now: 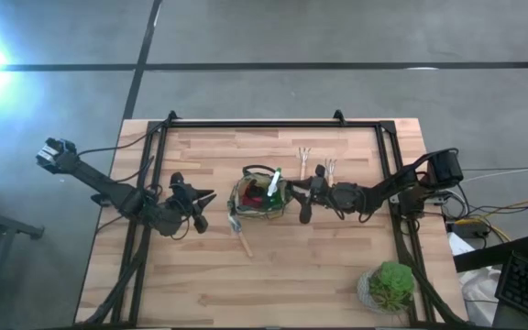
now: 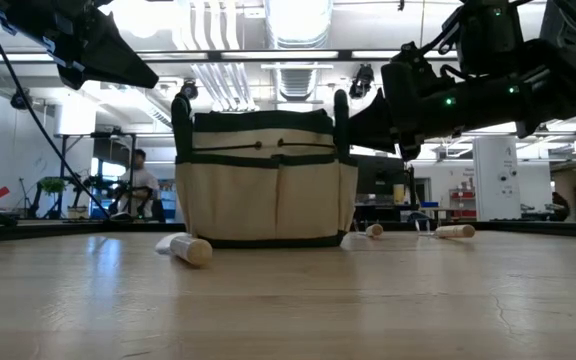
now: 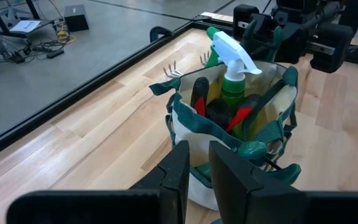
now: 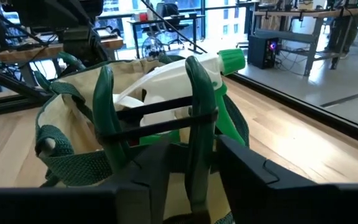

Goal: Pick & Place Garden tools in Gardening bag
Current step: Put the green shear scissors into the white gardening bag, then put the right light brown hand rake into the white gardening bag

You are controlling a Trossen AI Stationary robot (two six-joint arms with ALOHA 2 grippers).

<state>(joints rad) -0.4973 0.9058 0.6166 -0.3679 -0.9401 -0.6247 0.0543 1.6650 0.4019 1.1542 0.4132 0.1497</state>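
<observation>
A pale wooden table [image 1: 337, 266] with a black metal frame [image 1: 255, 122] stands on a grey concrete floor [image 1: 291, 37]. Behind it is a big workshop with white ceiling pipes [image 2: 213, 75], desks and a seated person [image 2: 140, 182]. A bushy green potted plant [image 1: 391, 286] sits at one table corner.

Bag [image 1: 260, 194] mid-table, spray bottle [image 3: 231, 68] inside (upright), forks [image 1: 317, 166] behind
</observation>
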